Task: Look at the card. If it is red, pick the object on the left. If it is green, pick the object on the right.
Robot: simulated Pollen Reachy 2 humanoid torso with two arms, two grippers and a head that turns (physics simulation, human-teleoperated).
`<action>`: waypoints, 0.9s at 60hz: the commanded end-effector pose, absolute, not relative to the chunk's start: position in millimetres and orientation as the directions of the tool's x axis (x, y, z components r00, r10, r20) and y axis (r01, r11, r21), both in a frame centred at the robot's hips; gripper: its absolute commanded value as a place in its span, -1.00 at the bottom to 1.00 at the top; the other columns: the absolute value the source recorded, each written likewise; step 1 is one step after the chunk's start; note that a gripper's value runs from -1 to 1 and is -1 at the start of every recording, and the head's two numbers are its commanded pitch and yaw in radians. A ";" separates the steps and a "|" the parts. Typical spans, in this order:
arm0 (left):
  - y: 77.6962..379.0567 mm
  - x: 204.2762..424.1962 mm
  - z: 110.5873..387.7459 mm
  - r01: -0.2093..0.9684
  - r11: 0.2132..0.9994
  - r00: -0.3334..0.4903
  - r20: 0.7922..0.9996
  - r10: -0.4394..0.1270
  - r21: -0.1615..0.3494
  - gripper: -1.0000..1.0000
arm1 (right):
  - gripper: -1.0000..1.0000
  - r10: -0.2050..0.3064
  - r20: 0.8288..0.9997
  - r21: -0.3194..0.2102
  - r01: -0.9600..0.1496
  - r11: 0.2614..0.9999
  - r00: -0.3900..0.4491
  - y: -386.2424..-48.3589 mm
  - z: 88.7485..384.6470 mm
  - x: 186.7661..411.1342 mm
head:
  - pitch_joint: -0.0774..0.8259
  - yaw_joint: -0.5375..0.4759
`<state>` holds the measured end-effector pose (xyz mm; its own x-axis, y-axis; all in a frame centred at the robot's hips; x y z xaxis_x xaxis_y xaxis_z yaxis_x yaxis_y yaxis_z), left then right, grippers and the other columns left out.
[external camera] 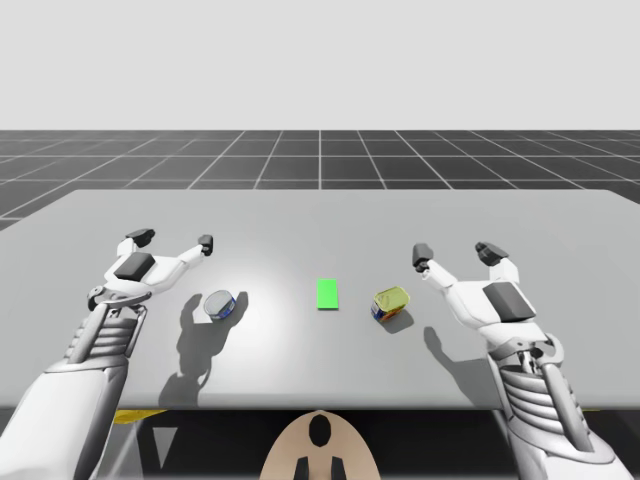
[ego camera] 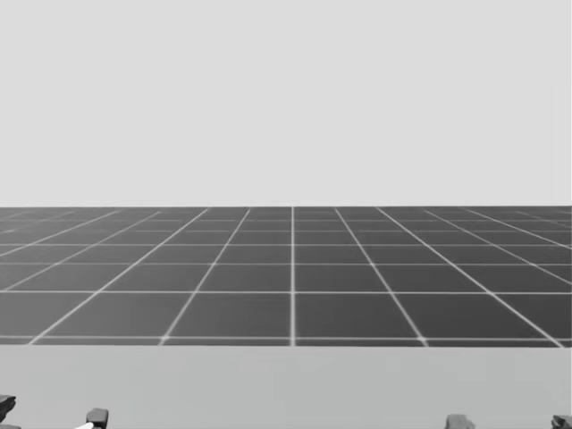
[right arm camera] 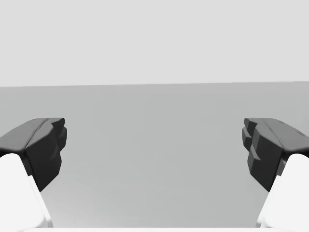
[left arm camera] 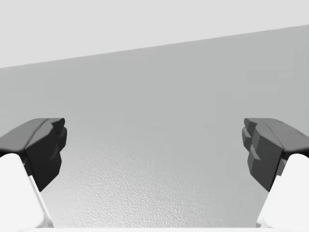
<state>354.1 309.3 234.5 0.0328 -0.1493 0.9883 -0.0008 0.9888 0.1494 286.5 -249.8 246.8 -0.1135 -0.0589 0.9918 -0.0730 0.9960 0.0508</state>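
Looking down in the high view on a grey counter [external camera: 320,215], with a green card [external camera: 327,294] flat at frame centre. Flanked by two cans: a blue can [external camera: 220,305] left of centre, silver lid showing, and a yellow can [external camera: 390,303] just right of the card, close beside it but apart (green card, so the right-hand one is the task's thing). Holding left jaws wide at middle left, higher in the frame than the blue can and clear of it, with left fingertips [external camera: 205,241] dark. Holding right jaws just as wide at middle right, up and right of the yellow can and clear of it, with right fingertips [external camera: 421,255] dark too. Facing bare counter ahead of the spread jaws in both wrist views. Catching dark fingertips at the bottom corners of the head view, pale counter beside them, then gridded floor [ego camera: 292,277] across mid-frame.
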 end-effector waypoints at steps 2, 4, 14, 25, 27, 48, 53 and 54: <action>309.2 353.8 234.6 -0.001 0.989 0.032 0.988 -0.150 0.150 -1.00 | -1.00 -0.071 0.986 0.069 -0.014 0.997 -0.153 -248.5 247.3 285.1 | -0.84 0.10; 309.2 353.6 234.9 -0.001 0.989 0.031 0.988 -0.149 0.149 -1.00 | -1.00 -0.072 0.985 0.070 -0.021 0.997 -0.157 -248.9 249.2 284.8 | -0.84 0.10; 309.6 353.3 235.5 -0.002 0.989 0.029 0.989 -0.146 0.146 -1.00 | -1.00 -0.064 0.988 0.062 -0.017 0.998 -0.139 -249.9 249.6 286.5 | -0.72 0.10; 309.6 352.8 236.6 -0.001 0.989 0.026 0.989 -0.145 0.145 -1.00 | -1.00 -0.057 0.989 0.055 -0.017 0.998 -0.133 -249.3 248.9 286.9 | -0.38 0.09; 309.5 352.5 236.8 -0.001 0.989 0.025 0.989 -0.145 0.145 -1.00 | -1.00 -0.055 0.990 0.054 -0.016 0.998 -0.132 -249.1 248.7 287.0 | -0.33 0.08; 309.1 350.0 240.8 0.011 0.989 0.003 0.989 -0.151 0.151 -1.00 | -1.00 -0.048 0.991 0.045 -0.022 0.999 -0.121 -249.0 246.0 288.5 | 0.30 0.10; 308.7 349.5 241.3 0.012 0.988 0.000 0.988 -0.151 0.151 -1.00 | -1.00 -0.044 0.992 0.041 -0.023 0.999 -0.122 -248.8 245.9 288.7 | 0.41 0.10; 308.7 349.4 241.3 0.012 0.988 0.000 0.988 -0.152 0.152 -1.00 | -1.00 -0.043 0.992 0.040 -0.023 0.999 -0.122 -248.7 245.8 288.7 | 0.43 0.10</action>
